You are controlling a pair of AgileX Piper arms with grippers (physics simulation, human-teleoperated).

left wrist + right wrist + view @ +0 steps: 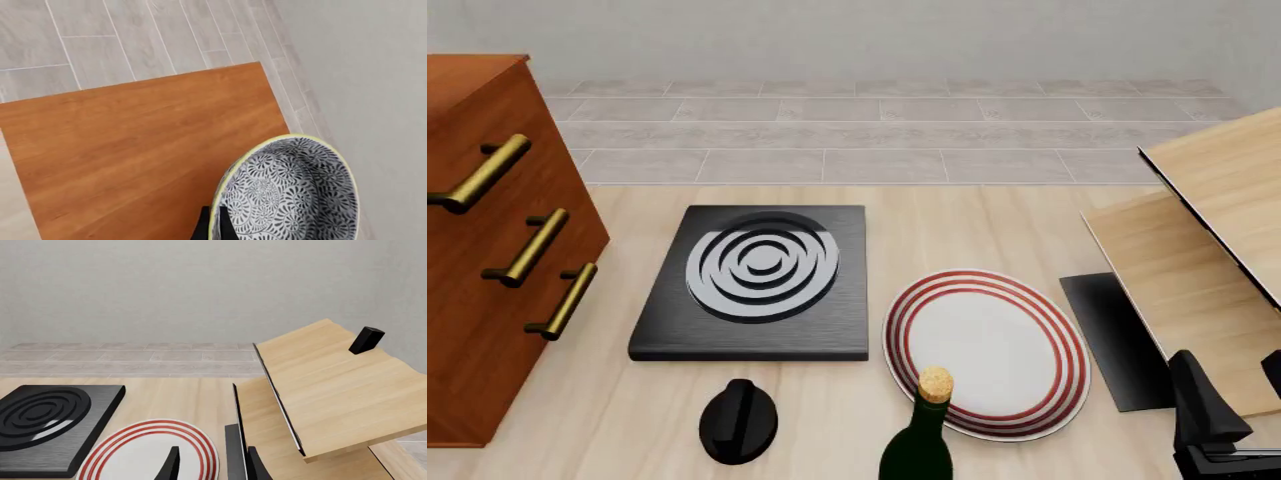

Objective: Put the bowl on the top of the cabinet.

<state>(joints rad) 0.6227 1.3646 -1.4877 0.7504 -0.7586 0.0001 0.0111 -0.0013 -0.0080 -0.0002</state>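
**Bowl held over the cabinet top**

Pale grey floor tiles (881,135) and a plain grey wall are backing a light wooden table (988,225). At the table's left edge the cabinet (481,250) is standing with its three brass handles (527,247) facing the middle; in the left wrist view its bare reddish top (133,150) is filling most of the frame. There the left gripper (212,225) is pinching the yellow-green rim of the bowl (293,192), one dark finger (202,226) on the outside and one inside, and the bowl is sitting tilted over the corner of the cabinet top; whether it is touching the wood cannot be told.

On the table, a black hob (754,280) is lying beside a red-ringed plate (988,350), with a bottle (924,440) and a black knob (738,420) nearer the camera. Pale boards (1201,270) are leaning at the right. The right gripper (210,465) is hovering to the right of the plate, fingers apart and holding nothing.
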